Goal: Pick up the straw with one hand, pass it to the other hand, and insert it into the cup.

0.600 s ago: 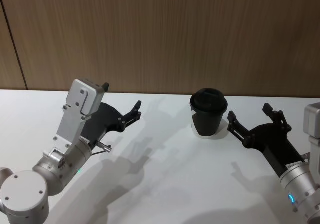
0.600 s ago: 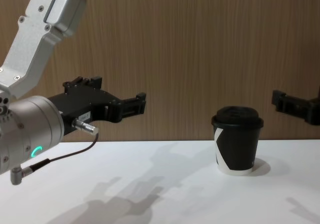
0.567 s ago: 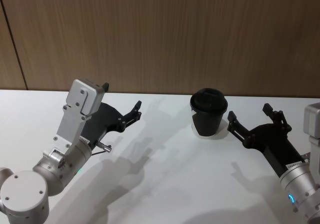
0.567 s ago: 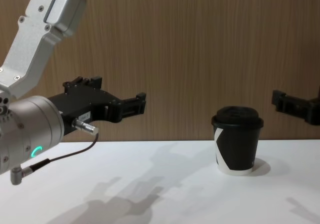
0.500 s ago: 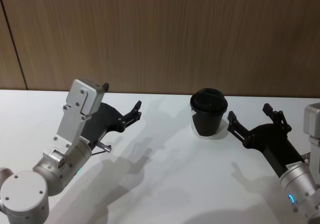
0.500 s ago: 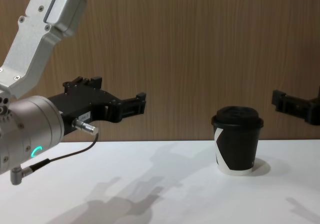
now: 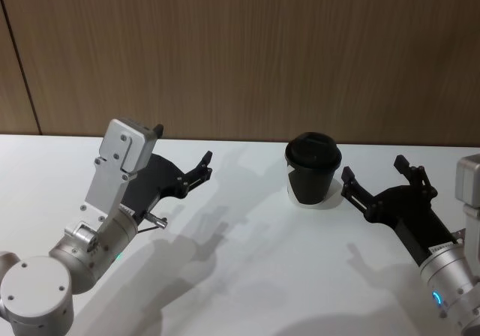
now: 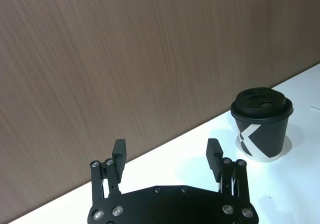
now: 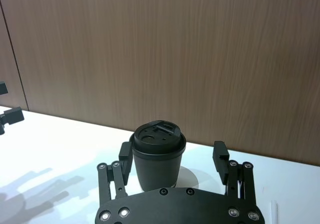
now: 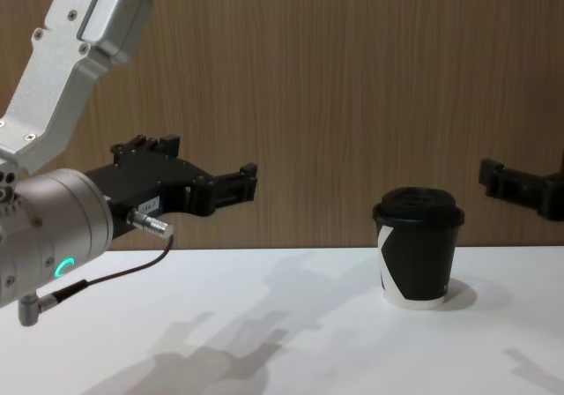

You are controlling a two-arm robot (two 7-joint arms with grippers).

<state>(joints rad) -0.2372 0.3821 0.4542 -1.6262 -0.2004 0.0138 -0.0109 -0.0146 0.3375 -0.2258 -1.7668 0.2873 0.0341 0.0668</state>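
Black jaws gape wide on both: left gripper (image 8: 166, 149) hovers well apart from the cup (image 7: 313, 169), right gripper (image 7: 373, 168) near it.

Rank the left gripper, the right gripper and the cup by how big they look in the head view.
Largest: right gripper and left gripper, too alike to rank, the left partly hidden by its wrist housing.
Smallest: cup.

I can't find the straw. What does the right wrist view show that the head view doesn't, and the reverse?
Right wrist view: a thin white sliver, probably the straw, lying beside the right gripper. Head view: the whole left gripper, open, raised well left of the cup. Shared: the cup upright with lid on, the open right gripper facing it.
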